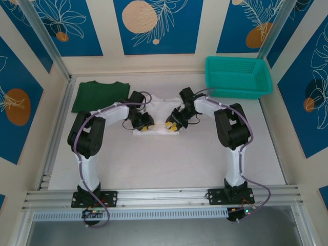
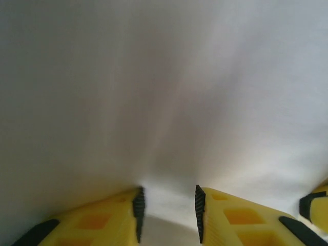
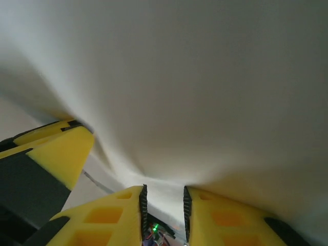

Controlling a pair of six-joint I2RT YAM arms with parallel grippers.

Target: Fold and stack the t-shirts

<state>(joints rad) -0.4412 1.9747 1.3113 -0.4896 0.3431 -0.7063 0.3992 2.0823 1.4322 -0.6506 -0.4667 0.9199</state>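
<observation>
Now the left gripper and right gripper are each part open over the white shirt mid-table; move them evenly together, keeping the fold flat. The green shirt lies back-left.

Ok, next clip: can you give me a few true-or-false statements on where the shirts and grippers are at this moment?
1. The dark green t-shirt lies at the back left of the table. True.
2. The white t-shirt sits inside the teal basket. False: it lies mid-table, and the basket stands apart at the back right.
3. The left gripper and the right gripper are both down on the white t-shirt, each with its fingers part open. True.
4. The dark green t-shirt is stacked on the white t-shirt. False: the two lie apart, the green one further back and to the left.
</observation>
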